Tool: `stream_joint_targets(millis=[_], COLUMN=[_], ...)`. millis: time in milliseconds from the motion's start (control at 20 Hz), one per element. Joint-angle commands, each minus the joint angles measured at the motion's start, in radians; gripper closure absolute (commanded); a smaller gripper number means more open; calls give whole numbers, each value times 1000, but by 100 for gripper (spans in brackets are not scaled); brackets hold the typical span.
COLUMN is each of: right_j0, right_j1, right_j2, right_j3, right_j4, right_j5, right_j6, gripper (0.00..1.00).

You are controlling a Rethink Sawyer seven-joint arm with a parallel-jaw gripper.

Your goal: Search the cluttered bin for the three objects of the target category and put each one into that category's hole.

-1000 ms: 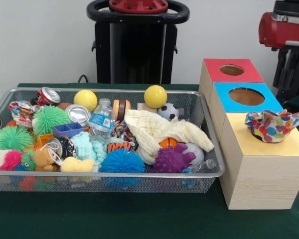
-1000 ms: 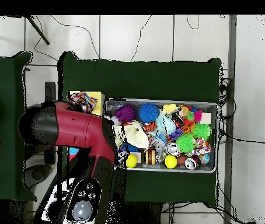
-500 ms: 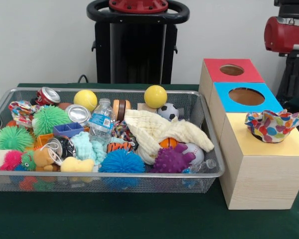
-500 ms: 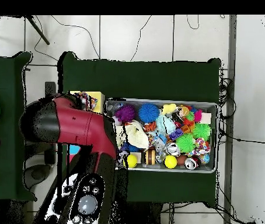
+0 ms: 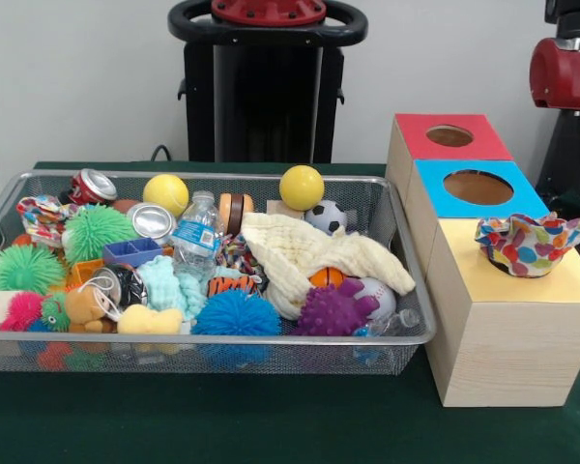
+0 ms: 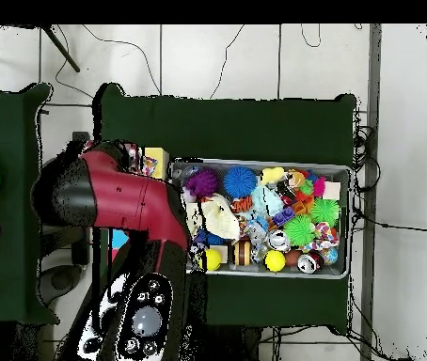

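The silver wire mesh bin (image 5: 222, 343) is full of toys; it also shows in the overhead view (image 6: 349, 216). One printed fabric piece (image 5: 532, 242) sits bunched on the yellow top of the nearest wooden cube (image 5: 493, 290), over where the hole lies, so the hole is hidden. In the overhead view that piece (image 6: 148, 165) peeks out beside the red arm (image 6: 123, 197). A second printed piece (image 5: 41, 215) lies in the bin's far left corner. A third is not visible. Only a red arm segment (image 5: 565, 72) shows at the right edge; the gripper is hidden.
The blue-topped cube (image 5: 527, 201) and red-topped cube (image 5: 411, 135) stand behind the yellow one, holes open. A plain cream cloth (image 5: 309, 251) covers the bin's right middle. Balls, cans, a bottle and spiky toys fill the bin. The black pedestal (image 5: 266, 87) stands behind.
The red arm segment has moved right and slightly down in the front view; in the overhead view the arm has swung over more of the cubes. The fabric and toys have not moved.
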Motion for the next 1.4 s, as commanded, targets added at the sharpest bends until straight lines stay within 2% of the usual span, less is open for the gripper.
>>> stream_joint_targets(millis=[50,750,1400], right_j0=[-37,-55,-53], right_j1=[7,26,40], right_j2=[114,115,104], right_j3=[79,74,47], right_j4=[-94,-187,-243], right_j5=[-35,-100,-104], right_j6=[72,88,110], gripper=[100,100,100])
